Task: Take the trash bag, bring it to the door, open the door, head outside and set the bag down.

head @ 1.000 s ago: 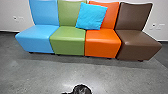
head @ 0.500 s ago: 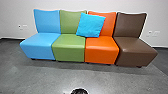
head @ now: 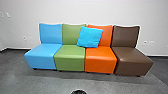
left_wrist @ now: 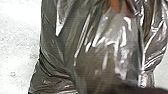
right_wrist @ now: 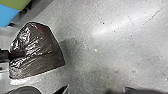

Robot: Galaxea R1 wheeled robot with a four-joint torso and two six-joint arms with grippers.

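"Four seats are counted in the room, are they not?"

"Yes: a blue one (head: 41,60), a green one (head: 70,61), an orange one (head: 101,62) and a brown one (head: 133,62), all joined in one row of seats (head: 86,56). A turquoise cushion (head: 90,37) is leaned on its middle, across the green and orange backs."

"And around the row?"

"Behind it a pale wall (head: 75,12) is seen, edged low down by a dark strip (head: 160,57). Wall outlets are set low beyond its blue end (head: 25,38) and its brown end (head: 144,43). Beneath and before it, a grey, mottled floor (head: 45,82) is shown, marked by a thin crack (right_wrist: 152,16)."

"Where is the trash bag (right_wrist: 37,52) to be found?"

"In front of the row, dark, glossy and creased. Whether the floor is touched by it cannot be told."

"Is it held?"

"That cannot be told for certain. How far the left tool is opened cannot be made out, nor what is gripped by it; the same must be said of the right tool."

"What else is obscured?"

"Before the row, a black rounded shape (head: 79,92) is cut off by the head view's edge. Among the bag's folds, a reddish patch (left_wrist: 121,6) is too blurred to be named."
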